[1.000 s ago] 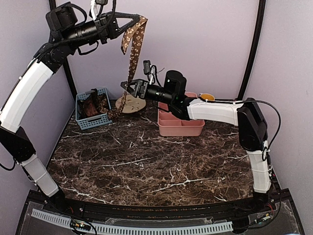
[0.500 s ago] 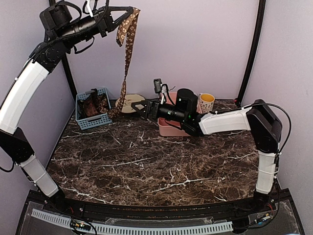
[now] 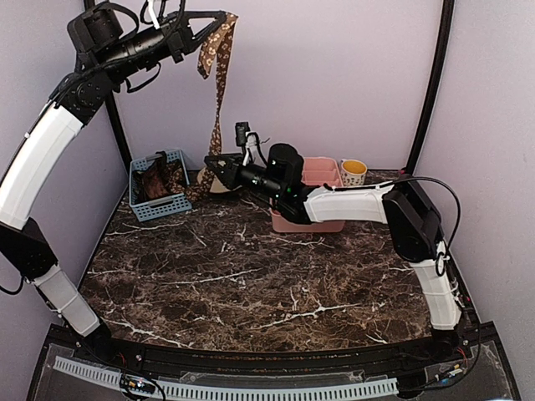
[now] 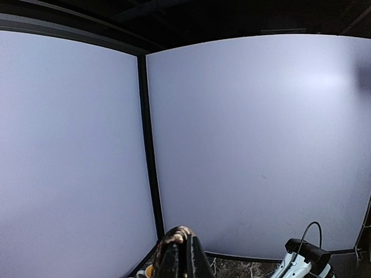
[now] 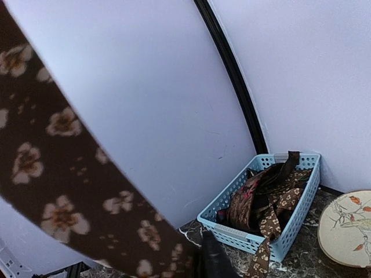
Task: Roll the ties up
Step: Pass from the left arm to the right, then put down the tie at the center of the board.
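L arm was up high by the back wall, L fingers clenched on the top end of a brown dotted tie. Tie hung down, low end reaching the tabletop by the blue basket at far L. Other ties lay bunched inside it. R arm stretched across, R fingers at the tie's lower part, over a round plate. Fabric crossed close in R wrist view, but couldn't tell if they gripped it. Pink tray & mug sat at the back, R of centre.
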